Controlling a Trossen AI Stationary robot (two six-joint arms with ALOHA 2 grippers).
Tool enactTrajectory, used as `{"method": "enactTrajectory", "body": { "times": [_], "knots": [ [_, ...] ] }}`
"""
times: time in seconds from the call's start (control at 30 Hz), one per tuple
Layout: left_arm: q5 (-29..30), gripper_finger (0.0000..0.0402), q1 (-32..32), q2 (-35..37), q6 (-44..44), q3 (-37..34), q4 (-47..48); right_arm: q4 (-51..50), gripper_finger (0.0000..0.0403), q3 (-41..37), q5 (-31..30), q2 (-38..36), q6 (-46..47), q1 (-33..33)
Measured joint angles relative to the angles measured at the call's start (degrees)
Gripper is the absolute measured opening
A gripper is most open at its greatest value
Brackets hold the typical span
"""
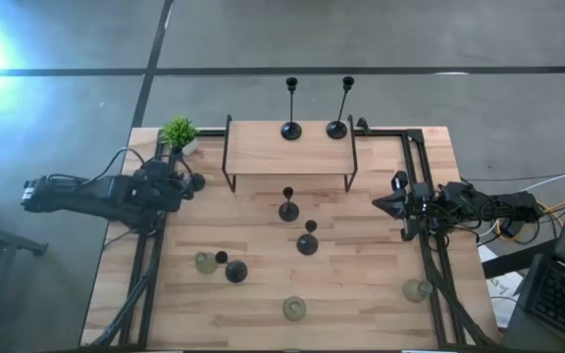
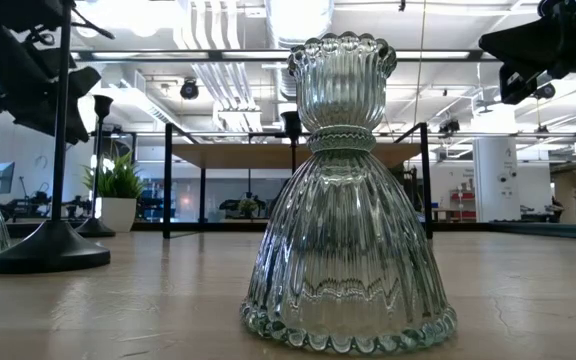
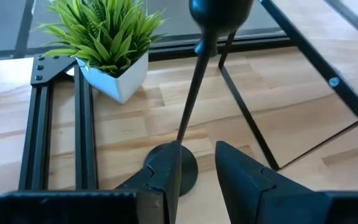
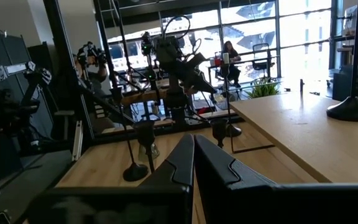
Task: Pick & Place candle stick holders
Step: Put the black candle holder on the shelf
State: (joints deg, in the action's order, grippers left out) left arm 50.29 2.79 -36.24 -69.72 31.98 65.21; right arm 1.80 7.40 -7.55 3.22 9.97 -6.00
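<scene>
Two black holders point(image 1: 313, 128) stand on the shelf point(image 1: 287, 149); others remain on the counter point(image 1: 361, 284). Left pincer point(image 3: 197, 171) is near one holder's stem point(image 3: 191, 99); right pincer point(image 4: 193, 158) clenched, empty

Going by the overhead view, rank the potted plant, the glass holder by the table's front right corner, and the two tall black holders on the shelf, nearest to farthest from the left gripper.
1. Potted plant, just behind the left gripper, at the table's back left.
2. Two tall black holders on the raised shelf, mid-back; the left one is nearer.
3. Glass holder, far across at the front right.
</scene>
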Motion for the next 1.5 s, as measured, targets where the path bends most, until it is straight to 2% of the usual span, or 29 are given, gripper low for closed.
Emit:
{"method": "enactTrajectory", "body": {
  "times": [0.3,0.5,0.73,1.07,1.3,1.5],
  "knots": [
    [3.1,0.0122,0.0,-0.1,-0.4,-6.8,-7.0,0.0,0.0009,0.0,0.0,0.0,0.0,0.0],
    [5.4,0.0173,-0.1,-0.1,3.0,-8.7,-10.7,0.0,0.0008,0.0,0.0,0.0,0.0,0.0],
    [11.7,0.0226,-0.1,0.0,2.2,-8.8,-10.8,0.0,0.0008,0.0,0.0,0.0,0.0,0.0],
    [14.7,0.0232,-0.5,-0.1,2.2,-9.4,-12.6,0.0,0.0008,0.0,0.0,0.0,-0.1,0.0],
    [15.6,0.0232,-1.8,-0.1,5.0,-13.6,-20.7,0.0,0.0008,0.0,0.0,0.0,0.0,0.0],
    [18.5,0.0232,-3.8,-0.1,9.2,-15.0,-25.7,0.0,0.0008,0.0,0.0,0.0,0.0,0.0]
  ]
}}
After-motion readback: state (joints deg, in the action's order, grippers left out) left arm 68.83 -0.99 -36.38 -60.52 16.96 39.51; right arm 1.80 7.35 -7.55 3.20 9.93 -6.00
